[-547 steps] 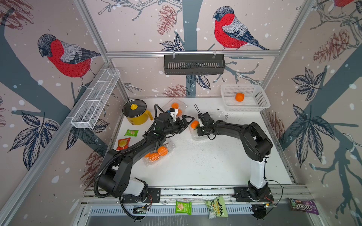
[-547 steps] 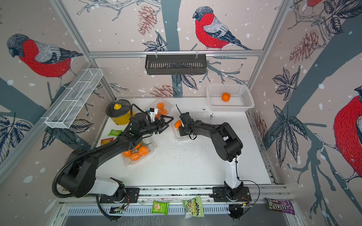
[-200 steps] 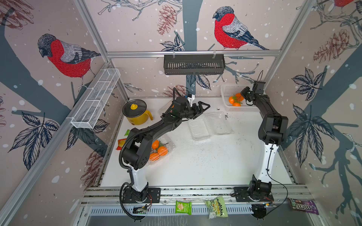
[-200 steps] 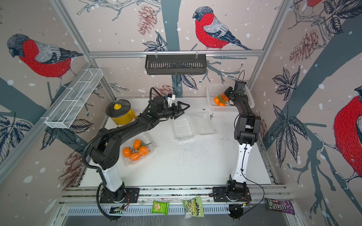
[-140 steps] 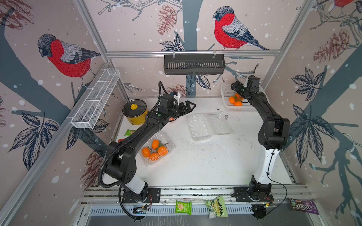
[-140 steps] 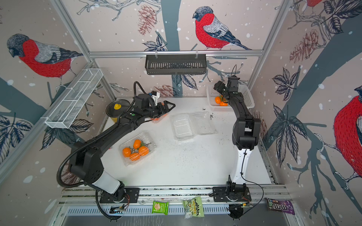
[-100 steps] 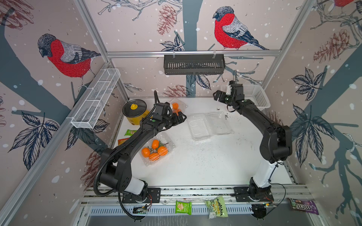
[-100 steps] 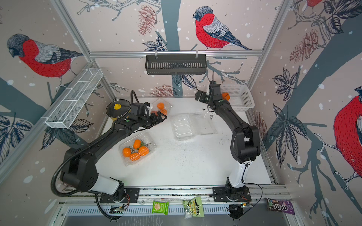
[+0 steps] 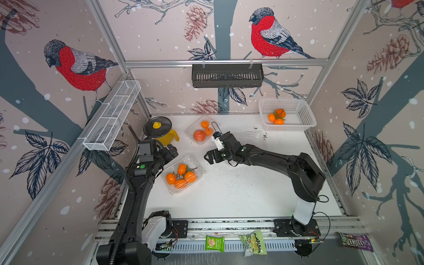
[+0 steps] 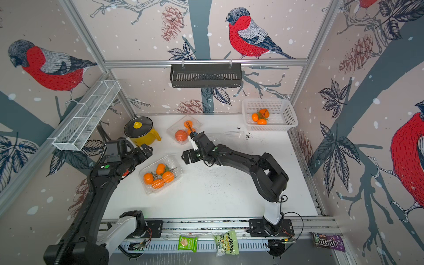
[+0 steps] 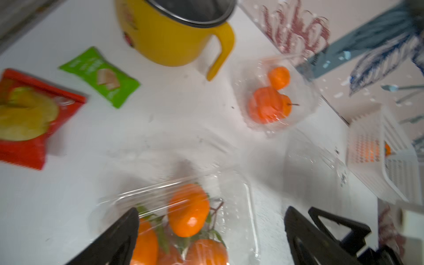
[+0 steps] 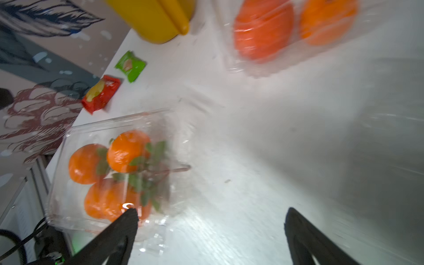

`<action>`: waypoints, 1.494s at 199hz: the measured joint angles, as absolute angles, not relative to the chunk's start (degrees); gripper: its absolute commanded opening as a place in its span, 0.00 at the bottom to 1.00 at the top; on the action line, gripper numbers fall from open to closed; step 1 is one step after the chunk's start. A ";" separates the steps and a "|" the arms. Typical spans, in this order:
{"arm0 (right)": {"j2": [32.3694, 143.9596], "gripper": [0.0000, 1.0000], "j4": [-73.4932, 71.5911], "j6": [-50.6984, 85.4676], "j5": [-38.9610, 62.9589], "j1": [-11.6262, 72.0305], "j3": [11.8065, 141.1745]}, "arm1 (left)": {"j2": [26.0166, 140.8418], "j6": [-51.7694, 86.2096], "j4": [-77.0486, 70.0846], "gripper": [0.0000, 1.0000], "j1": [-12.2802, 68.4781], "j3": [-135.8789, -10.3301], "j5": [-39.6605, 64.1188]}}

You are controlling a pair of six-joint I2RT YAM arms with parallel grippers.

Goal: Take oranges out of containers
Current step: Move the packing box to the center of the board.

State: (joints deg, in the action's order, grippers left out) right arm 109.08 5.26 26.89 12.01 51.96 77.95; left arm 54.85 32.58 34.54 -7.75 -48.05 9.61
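Your left gripper [image 11: 212, 213] and right gripper [image 12: 211, 213] hung wide open and empty over the desk [image 9: 229, 197], either side of a clear container [image 9: 197, 162] holding four oranges [image 9: 182, 175]. Three more oranges [image 9: 202, 134] sat in a second container [image 9: 190, 130] beside the yellow pot [image 9: 160, 132]. Another three fruits [image 9: 277, 117] lay in the white basket [image 9: 298, 107].

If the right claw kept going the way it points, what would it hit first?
Probably the near clear container of oranges, just ahead of the open right gripper; depth is unclear, so maybe bare table first.
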 measured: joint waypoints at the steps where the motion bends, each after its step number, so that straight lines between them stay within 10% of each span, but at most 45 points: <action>1: 109.43 1.00 5.10 26.96 12.36 52.23 78.22 | 54.83 32.58 34.61 0.97 -7.84 -47.97 9.58; 154: 117.30 1.00 -6.26 37.80 25.61 49.58 75.59 | 49.74 51.05 11.11 0.97 -5.04 -23.88 21.34; 298: 104.42 1.00 -4.60 36.27 22.11 33.01 63.83 | 76.62 49.34 6.66 0.97 8.64 -51.77 17.74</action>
